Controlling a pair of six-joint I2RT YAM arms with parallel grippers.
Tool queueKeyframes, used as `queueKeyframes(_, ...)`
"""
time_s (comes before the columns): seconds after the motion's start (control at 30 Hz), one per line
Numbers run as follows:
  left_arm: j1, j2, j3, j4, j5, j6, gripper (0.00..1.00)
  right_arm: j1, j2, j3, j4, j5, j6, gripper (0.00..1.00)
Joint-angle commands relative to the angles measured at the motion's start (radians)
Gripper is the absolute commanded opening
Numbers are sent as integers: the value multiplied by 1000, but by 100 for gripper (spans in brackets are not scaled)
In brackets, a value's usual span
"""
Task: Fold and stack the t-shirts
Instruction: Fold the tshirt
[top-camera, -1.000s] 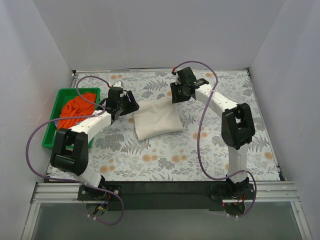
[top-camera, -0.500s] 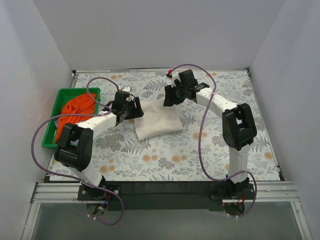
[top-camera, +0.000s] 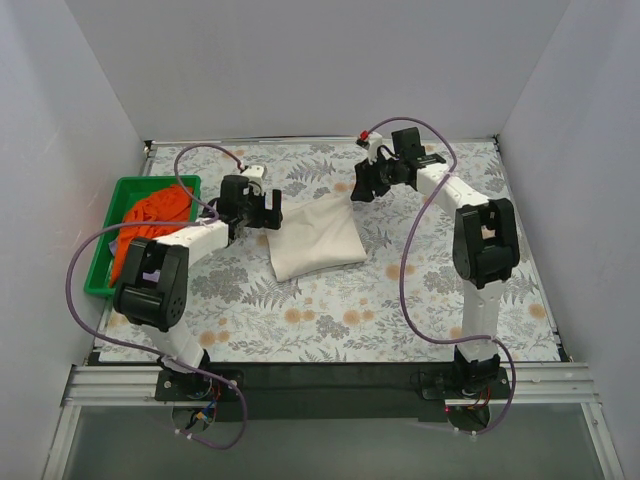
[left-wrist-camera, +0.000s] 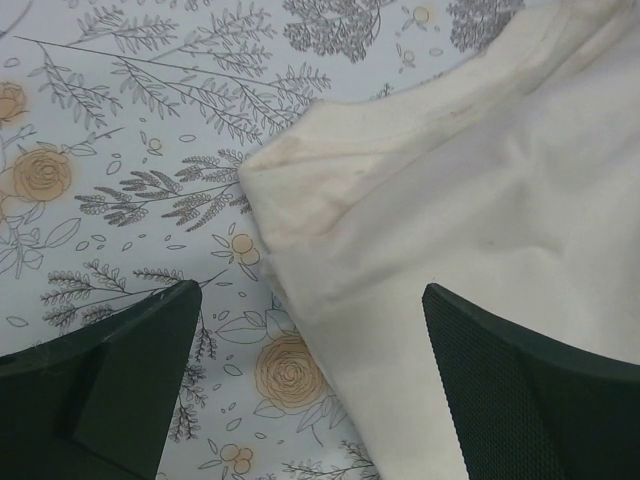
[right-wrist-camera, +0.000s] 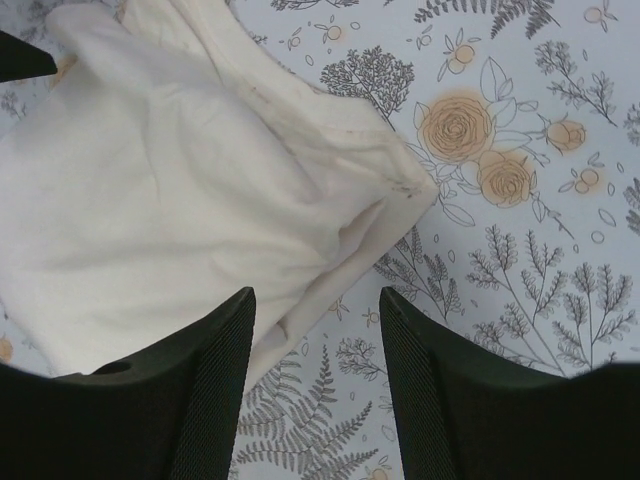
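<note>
The cream t-shirt (top-camera: 316, 237) lies folded in a rough rectangle on the floral counter (top-camera: 330, 320). It is well right of the green tray (top-camera: 130, 183), which holds the orange t-shirt (top-camera: 150, 222). The left gripper (top-camera: 262, 209) hovers over the cream shirt's far left corner, jaws wide and empty. The right gripper (top-camera: 364, 187) hangs over its far right corner, jaws apart, holding nothing. The cloth looks light and limp, so the thick hemmed corners seem the surest places to pinch.

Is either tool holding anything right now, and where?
Nothing is held: the left tool and right tool both hang open over the cream t-shirt's far corners.
</note>
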Motion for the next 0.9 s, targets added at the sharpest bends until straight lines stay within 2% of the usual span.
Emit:
queueKeyframes(0.0, 14, 44, 29, 8, 117, 167, 85, 7, 60, 98, -66, -107, -148, 50)
queueKeyframes(0.13, 14, 90, 90, -41, 188, 214, 81, 8, 102, 133, -77, -114, -191, 49)
queueKeyframes(0.27, 16, 139, 141, -88, 263, 234, 73, 7, 151, 195, -85, -129, -196, 49)
queueKeyframes(0.63, 14, 178, 178, -124, 321, 242, 72, 10, 271, 238, -86, -278, -122, 50)
queueKeyframes(0.73, 14, 196, 196, -147, 326, 247, 70, 8, 288, 241, -85, -298, -113, 50)
queueKeyframes(0.87, 16, 187, 192, -150, 317, 253, 61, 7, 275, 242, -82, -287, -118, 49)
